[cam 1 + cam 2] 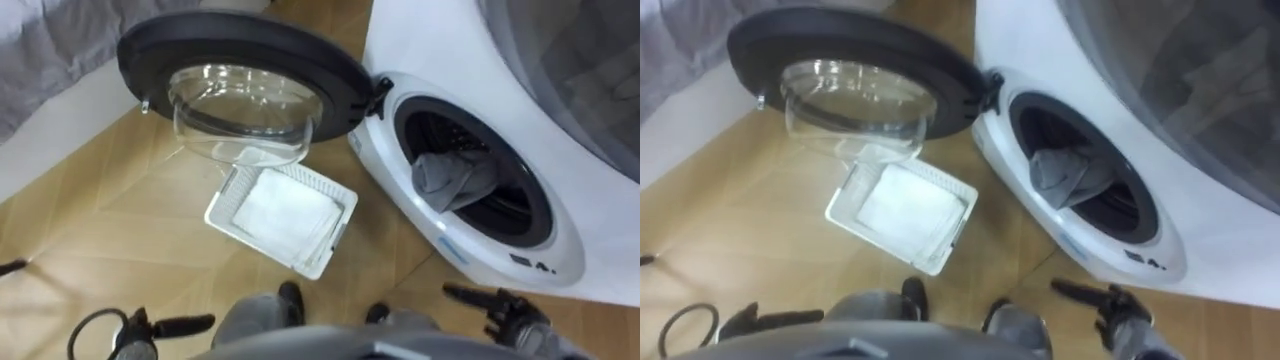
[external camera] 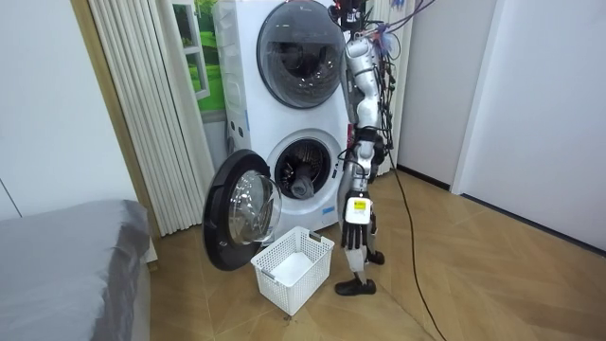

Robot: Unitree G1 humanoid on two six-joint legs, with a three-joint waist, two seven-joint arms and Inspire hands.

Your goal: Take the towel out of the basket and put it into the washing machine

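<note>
Herringbone wood floor runs from a grey-covered bed point(image 1: 45, 50) at the left across to the washing machine point(image 1: 430, 40). The left hand point(image 1: 180, 325) hangs low, fingers straight and empty. The round door point(image 1: 240, 70) stands swung wide over the white laundry basket point(image 1: 283, 215). The grey towel point(image 1: 455, 180) sits in the drum mouth, bunched near the rim; it may slide out or get pinched in the door. The right hand point(image 1: 500, 305) hangs relaxed, holding nothing. Door, basket and feet crowd the floor.
</note>
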